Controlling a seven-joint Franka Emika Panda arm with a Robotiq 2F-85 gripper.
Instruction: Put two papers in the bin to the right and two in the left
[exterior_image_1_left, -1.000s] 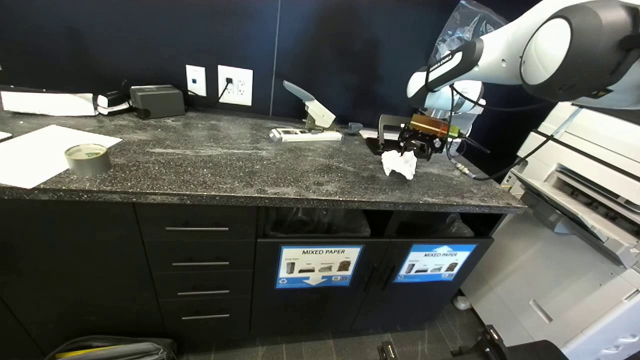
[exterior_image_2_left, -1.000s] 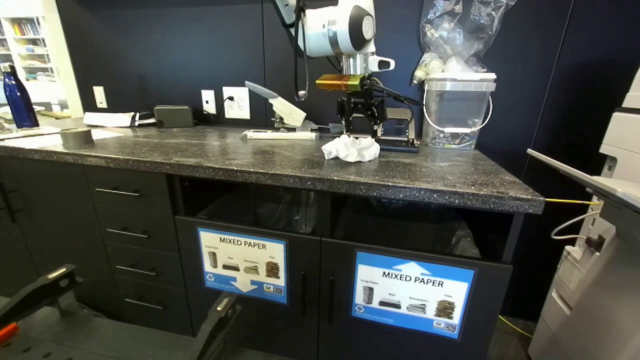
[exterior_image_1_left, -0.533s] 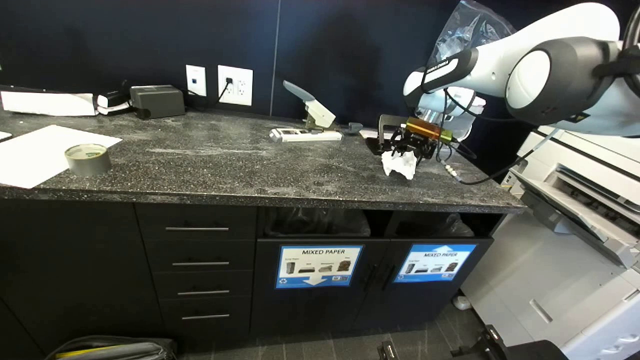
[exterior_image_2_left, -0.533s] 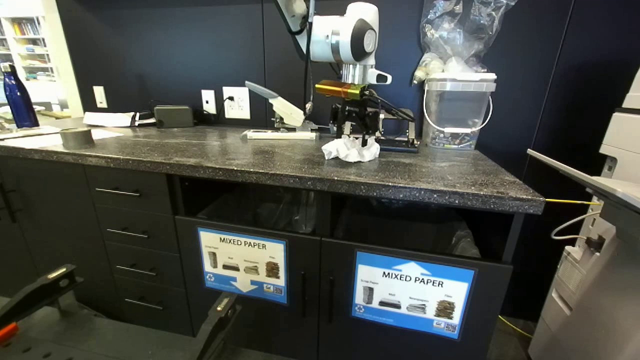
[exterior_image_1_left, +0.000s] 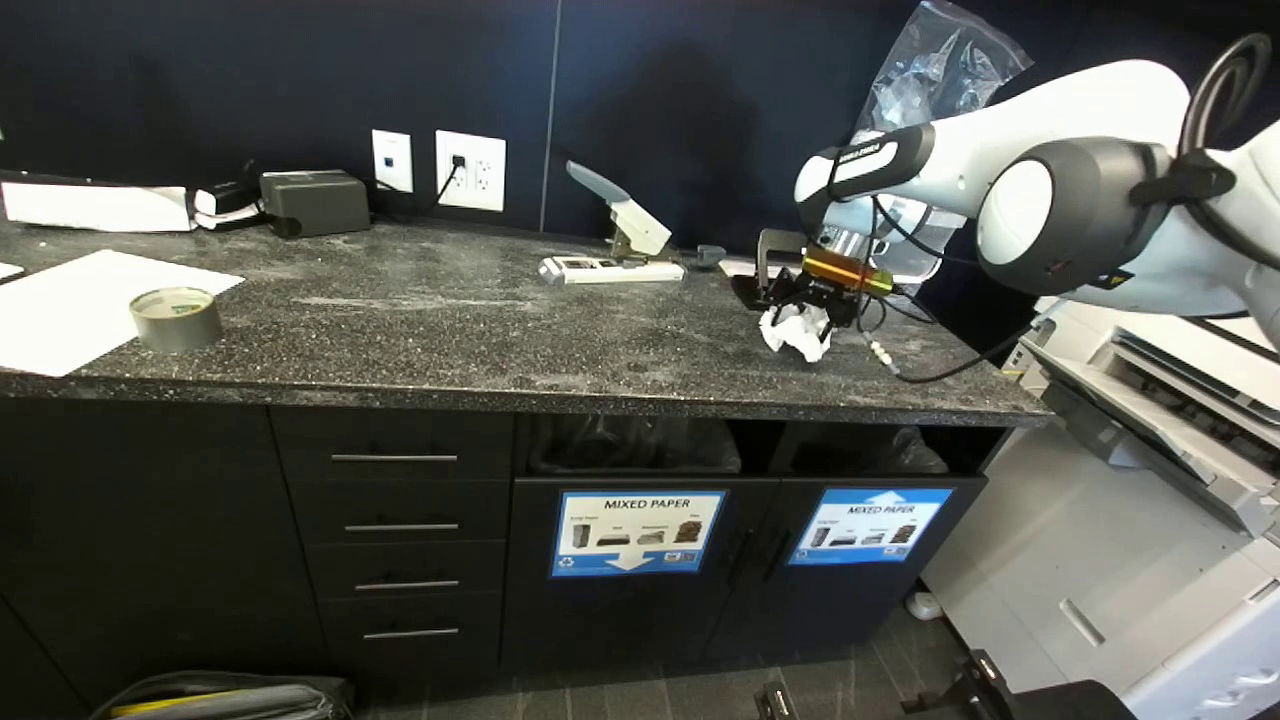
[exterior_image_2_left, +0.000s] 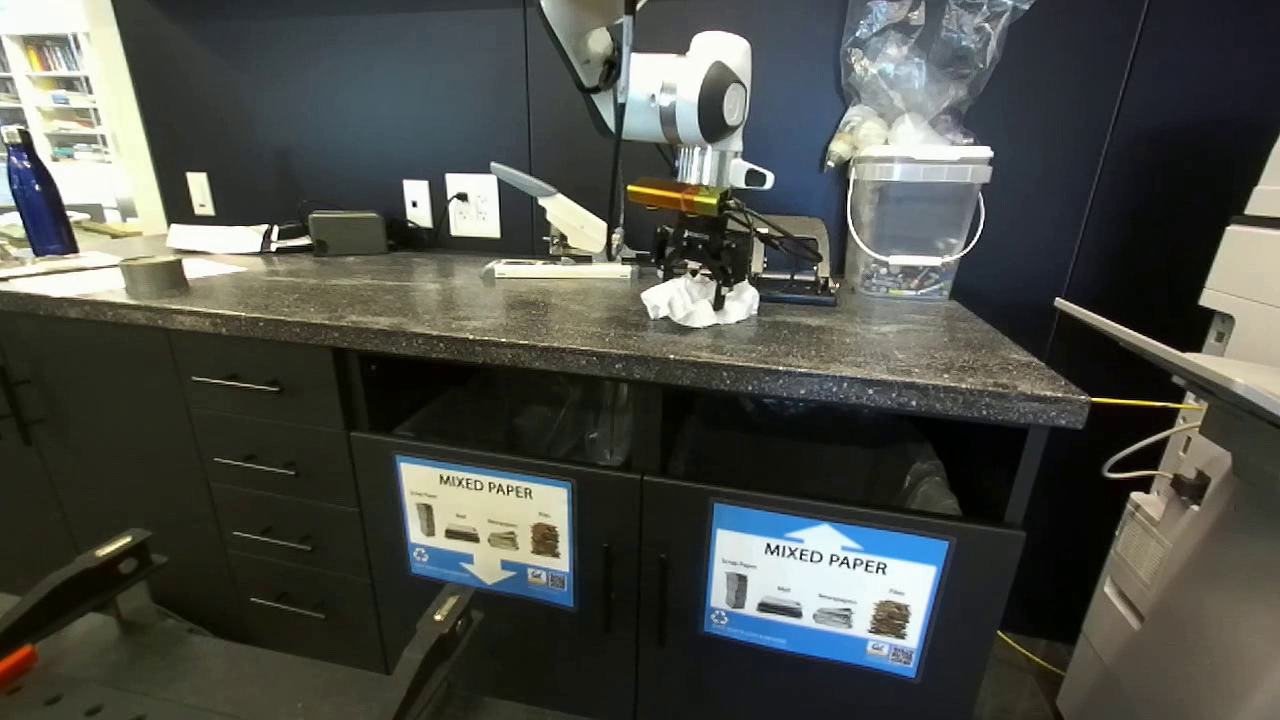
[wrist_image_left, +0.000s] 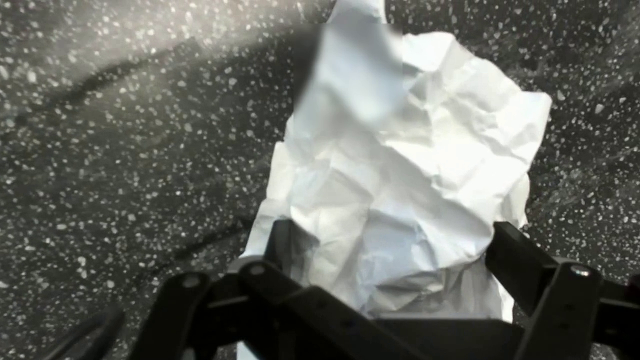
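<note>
**Dark speckled worktop (exterior_image_1_left: 430, 340): my gripper (wrist_image_left: 390, 237) stands wide astride the crumpled paper (wrist_image_left: 425, 150)**

The worktop runs along a navy wall (exterior_image_1_left: 270, 70). At far left, in an exterior view, I pick out a blue bottle (exterior_image_2_left: 38, 200). Nearer the front edge lies a flat white sheet (exterior_image_1_left: 70, 310), with a roll of tape (exterior_image_1_left: 178, 327) at its right margin. A grey box (exterior_image_1_left: 315, 205) sits by the back edge. Below the front edge I have the drawers (exterior_image_1_left: 395, 500), then the left bin (exterior_image_1_left: 620, 615) with its down-arrow sign (exterior_image_1_left: 637, 533). Above that, toward the back edge, stands a white stapler-like tool (exterior_image_1_left: 640, 230), its lever raised.

Further right, in both exterior views, the crumpled paper lies near the worktop's right end, about midway between front and back edges. My arm (exterior_image_1_left: 1060, 110) holds the gripper low over it. The wrist view gives me the jaws spread broadly, one on either side of the paper; whether either presses on it, I can't make out.

Under the front edge, a little further right, is the right bin (exterior_image_1_left: 830, 600) with its up-arrow sign (exterior_image_1_left: 870, 527). At the back right corner I see a clear bucket (exterior_image_2_left: 910, 220) topped by a plastic bag (exterior_image_2_left: 910, 80). Beyond the right edge stands a pale copier (exterior_image_1_left: 1110, 540).
</note>
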